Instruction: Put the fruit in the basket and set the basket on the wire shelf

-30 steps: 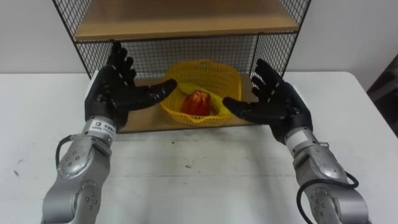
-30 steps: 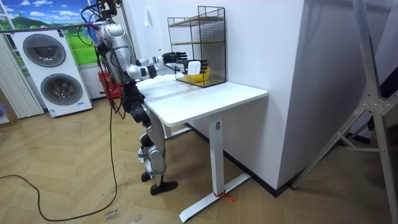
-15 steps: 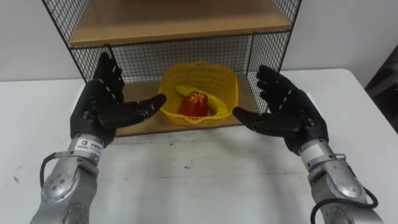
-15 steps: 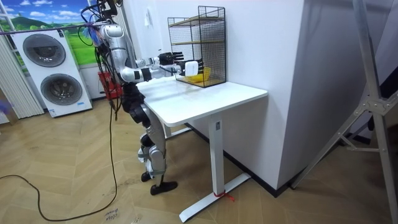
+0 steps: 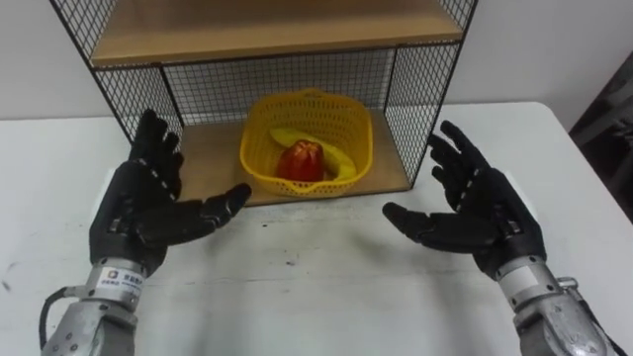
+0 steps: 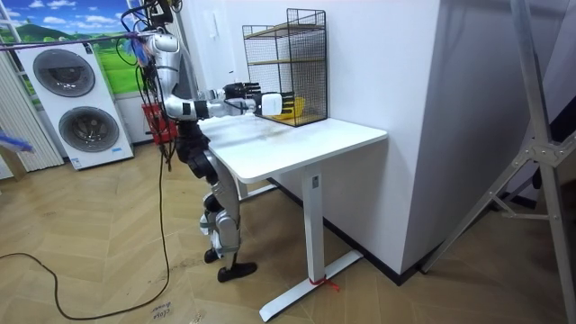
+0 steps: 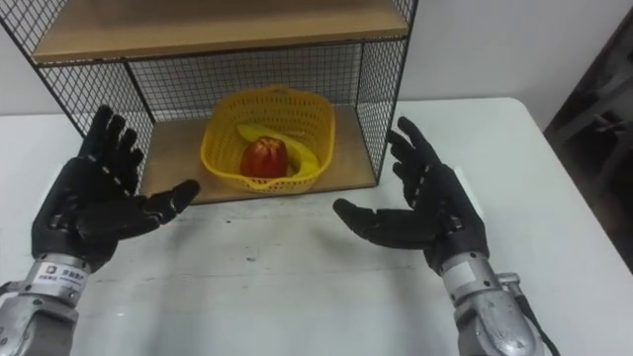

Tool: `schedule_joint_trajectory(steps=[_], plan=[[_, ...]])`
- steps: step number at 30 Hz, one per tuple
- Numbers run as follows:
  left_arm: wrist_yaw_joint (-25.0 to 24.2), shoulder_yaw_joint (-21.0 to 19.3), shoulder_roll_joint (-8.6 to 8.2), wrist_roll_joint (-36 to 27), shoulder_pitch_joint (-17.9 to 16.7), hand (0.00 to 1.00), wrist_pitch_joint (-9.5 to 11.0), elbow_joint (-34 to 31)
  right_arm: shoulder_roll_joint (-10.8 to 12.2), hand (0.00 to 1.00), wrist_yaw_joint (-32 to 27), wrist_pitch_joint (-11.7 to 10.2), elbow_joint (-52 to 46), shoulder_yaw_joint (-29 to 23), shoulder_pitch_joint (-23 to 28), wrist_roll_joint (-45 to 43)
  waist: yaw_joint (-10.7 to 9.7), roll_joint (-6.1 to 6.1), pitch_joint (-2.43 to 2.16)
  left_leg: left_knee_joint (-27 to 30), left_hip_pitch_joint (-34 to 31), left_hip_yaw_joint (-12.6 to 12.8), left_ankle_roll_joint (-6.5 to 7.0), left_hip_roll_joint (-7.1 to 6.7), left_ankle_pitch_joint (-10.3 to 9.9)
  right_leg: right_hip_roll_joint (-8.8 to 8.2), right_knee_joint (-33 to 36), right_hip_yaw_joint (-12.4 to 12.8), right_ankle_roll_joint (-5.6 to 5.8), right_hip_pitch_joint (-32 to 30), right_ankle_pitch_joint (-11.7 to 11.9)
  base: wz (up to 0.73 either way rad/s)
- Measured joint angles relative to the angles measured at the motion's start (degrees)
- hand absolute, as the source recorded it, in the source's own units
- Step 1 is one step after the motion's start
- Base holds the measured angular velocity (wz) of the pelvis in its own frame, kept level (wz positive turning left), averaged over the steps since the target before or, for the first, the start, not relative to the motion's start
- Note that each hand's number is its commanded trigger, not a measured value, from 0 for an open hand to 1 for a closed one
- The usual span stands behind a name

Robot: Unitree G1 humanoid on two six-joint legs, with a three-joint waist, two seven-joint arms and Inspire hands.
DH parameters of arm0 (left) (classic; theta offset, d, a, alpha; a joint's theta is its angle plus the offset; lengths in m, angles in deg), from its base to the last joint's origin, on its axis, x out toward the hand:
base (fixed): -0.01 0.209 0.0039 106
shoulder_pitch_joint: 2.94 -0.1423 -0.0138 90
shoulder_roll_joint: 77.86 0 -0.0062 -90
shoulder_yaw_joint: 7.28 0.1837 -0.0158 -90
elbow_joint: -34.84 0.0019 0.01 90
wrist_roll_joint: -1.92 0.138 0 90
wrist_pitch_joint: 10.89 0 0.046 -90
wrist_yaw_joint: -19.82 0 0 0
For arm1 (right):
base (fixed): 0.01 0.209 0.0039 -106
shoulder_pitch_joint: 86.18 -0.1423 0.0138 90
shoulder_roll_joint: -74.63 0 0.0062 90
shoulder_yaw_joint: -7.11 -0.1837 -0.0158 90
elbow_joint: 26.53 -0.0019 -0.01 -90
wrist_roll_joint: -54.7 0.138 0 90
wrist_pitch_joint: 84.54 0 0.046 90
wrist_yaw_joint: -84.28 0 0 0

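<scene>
White table [image 5: 316,287] carries the wire shelf [image 5: 415,89] at its far edge. Yellow basket [image 5: 341,117] sits on the shelf's lower wooden board [image 5: 203,158], between the mesh sides. Basket contents: one red fruit [image 5: 301,160] with a banana [image 5: 343,166] touching it. Left hand [image 5: 143,213] and right hand [image 5: 485,213] hover above the table before the shelf, palms facing each other, fingers straight and spread, holding nothing, both apart from the basket
</scene>
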Motion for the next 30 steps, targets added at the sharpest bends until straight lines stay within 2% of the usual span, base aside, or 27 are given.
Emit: schedule_joint_trajectory(steps=[6,7,10,15,18,25,30], plan=[[-2.8,0.0,0.91,0.1,-1.1,0.0,3.0,0.0,-0.1,0.0,0.4,-3.4,-0.9,-1.5,0.6,-1.7,-0.1,0.15,-0.1,0.1,-0.3,0.1,-0.03,0.07,0.0,0.09,0.0,0.1,-0.08,-0.3,0.1,0.0],[-3.6,0.0,1.49,0.1,-1.5,0.0,3.0,0.0,0.0,0.0,0.2,-3.4,-1.3,-1.8,0.8,-2.2,-0.3,0.18,-0.09,0.1,-0.4,0.1,-0.03,0.08,0.0,0.1,0.0,0.1,-0.17,-0.3,0.1,0.0],[-5.4,-0.4,1.85,0.2,-2.2,0.0,3.0,0.0,-0.1,0.0,-0.4,-3.4,-3.3,-3.4,1.6,-4.2,-0.5,0.36,0.01,0.1,-0.5,0.1,-0.03,0.11,0.0,0.11,0.0,0.1,-0.29,-0.4,0.2,0.0],[-6.6,-0.5,3.15,0.0,-3.5,0.0,3.0,-1.0,-0.2,0.0,-3.0,-3.6,-4.4,-5.4,1.6,-4.1,-0.8,1.18,-0.25,0.0,-0.5,0.2,-0.06,0.13,0.0,0.13,-0.1,0.2,-0.08,-0.4,0.0,0.0],[-7.3,-0.9,3.88,-1.4,-3.5,0.0,3.1,-1.2,-1.2,0.0,-5.2,-4.7,-4.4,-6.9,1.6,-3.8,-0.8,1.88,-0.34,-0.1,-0.5,0.2,-0.05,0.11,0.0,0.13,0.0,0.3,-0.05,-0.4,0.0,-0.01],[-12.9,-9.3,4.6,-3.2,-3.9,0.0,3.1,-7.2,-2.4,0.0,-10.3,-5.3,-4.9,-13.2,1.3,-2.0,-0.5,2.3,-0.16,-0.3,-0.9,0.3,-0.11,0.16,0.0,0.17,0.2,0.4,-0.13,-1.2,-0.1,0.0],[-14.2,-14.1,4.77,-3.1,-4.4,0.0,3.1,-7.4,-3.1,0.0,-13.7,-5.4,-5.8,-17.3,1.3,-1.2,-0.4,2.85,0.05,-0.1,-1.7,0.2,-0.16,0.21,0.0,0.18,0.2,0.2,0.08,-1.6,-0.3,0.0]])
